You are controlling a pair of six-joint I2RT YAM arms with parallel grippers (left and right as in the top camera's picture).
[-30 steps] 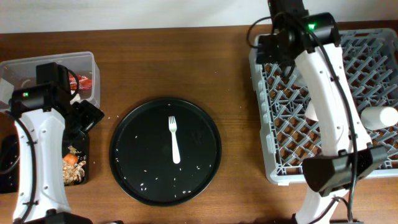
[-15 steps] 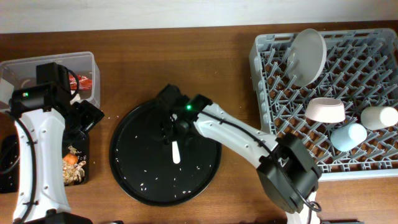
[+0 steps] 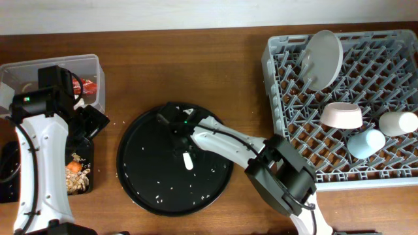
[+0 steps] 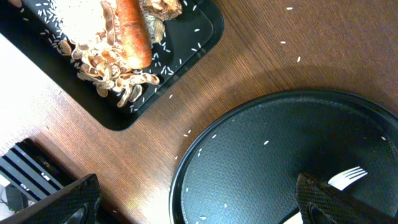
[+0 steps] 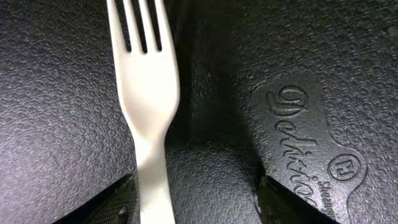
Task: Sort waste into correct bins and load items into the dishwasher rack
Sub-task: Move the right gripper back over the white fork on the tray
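Observation:
The white plastic fork (image 3: 188,160) lies on the round black tray (image 3: 144,163). My right gripper (image 3: 179,130) is low over it and open. In the right wrist view the fork (image 5: 146,93) lies between the open fingers (image 5: 199,208), its handle close to the left finger. My left gripper (image 3: 91,121) is open and empty (image 4: 199,208) by the bins. The shallow black tray (image 3: 88,156) holds rice, scraps and the carrot (image 4: 132,31). The clear tub (image 3: 65,65) holds the red-and-white wrapper (image 3: 88,85). The grey rack (image 3: 274,111) holds the plate (image 3: 323,59), bowl (image 3: 341,115), light-blue cup (image 3: 366,142) and cream cup (image 3: 398,122).
Loose rice grains are scattered over the round tray (image 4: 280,155) and the wooden table (image 3: 196,59) around it. The fork's tines also show at the right of the left wrist view (image 4: 348,177). The right arm stretches from the front right across the tray.
My right arm has left the rack and swung left to the round tray, coming down over the fork. The left arm has not moved.

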